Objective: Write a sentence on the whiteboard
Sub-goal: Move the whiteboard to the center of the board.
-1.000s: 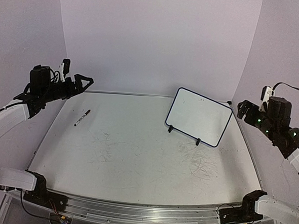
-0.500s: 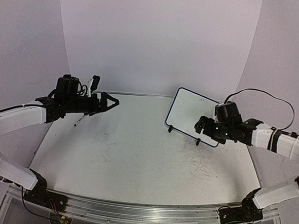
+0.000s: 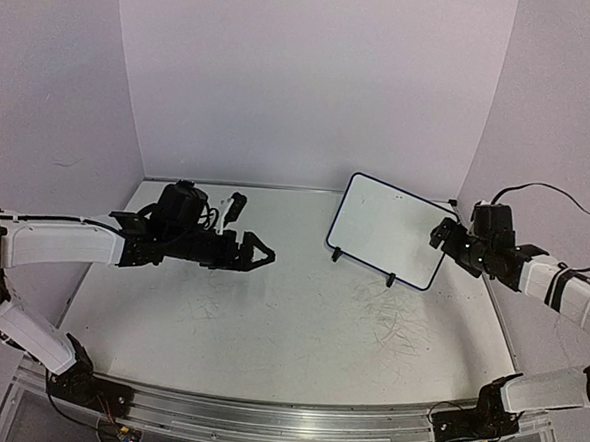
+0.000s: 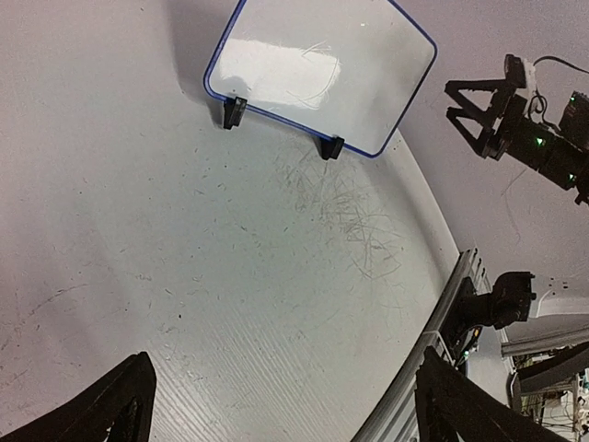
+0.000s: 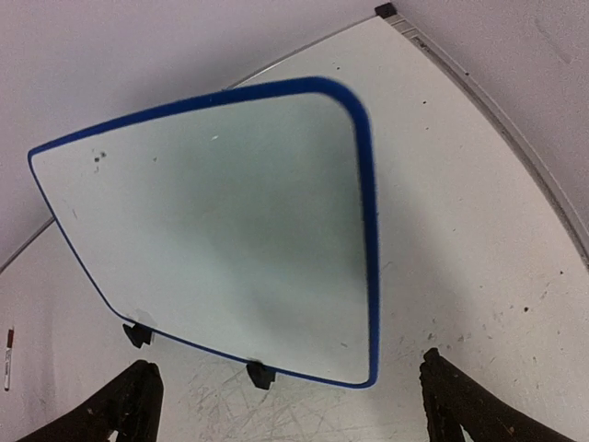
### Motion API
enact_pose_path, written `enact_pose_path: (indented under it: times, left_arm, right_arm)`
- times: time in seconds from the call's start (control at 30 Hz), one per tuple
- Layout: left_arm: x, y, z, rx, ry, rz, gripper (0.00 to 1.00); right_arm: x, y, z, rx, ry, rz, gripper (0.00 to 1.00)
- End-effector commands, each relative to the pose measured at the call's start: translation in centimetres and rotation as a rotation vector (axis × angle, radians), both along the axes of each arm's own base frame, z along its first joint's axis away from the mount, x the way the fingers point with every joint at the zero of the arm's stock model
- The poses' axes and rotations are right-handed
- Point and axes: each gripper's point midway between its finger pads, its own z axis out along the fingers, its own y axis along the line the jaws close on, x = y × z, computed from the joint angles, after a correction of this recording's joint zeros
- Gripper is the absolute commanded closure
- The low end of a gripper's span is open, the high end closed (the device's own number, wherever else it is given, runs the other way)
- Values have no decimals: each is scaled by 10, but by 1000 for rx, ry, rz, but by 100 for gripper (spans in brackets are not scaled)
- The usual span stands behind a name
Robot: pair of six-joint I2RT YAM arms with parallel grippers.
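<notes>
Left hand (image 3: pixel 262 250), right hand (image 3: pixel 441 235) apart, empty. Right hand just beside whiteboard (image 3: pixel 387 227), mid-right of frame; a nudge could topple it.

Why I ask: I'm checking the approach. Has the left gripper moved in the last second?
Yes. The left gripper has swung right and toward the near edge, closing on the whiteboard, which stayed put.
</notes>
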Motion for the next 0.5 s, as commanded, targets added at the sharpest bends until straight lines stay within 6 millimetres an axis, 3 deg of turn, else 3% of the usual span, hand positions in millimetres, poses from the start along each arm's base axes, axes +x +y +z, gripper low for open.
enact_pose_path:
  times: [0.0,0.27,0.47]
  left_arm:
    - [1,-11,-4,2,-26,8,1]
    - [-10,-22,2,-30,-47,-17,2]
    - [-16,-19,2,-43,-53,-17,2]
  right_arm:
    - [11,-4,13,0,-104,116,2]
    - [49,-26,-6,-4,-85,138,2]
    - [71,-12,-20,18,-75,233,2]
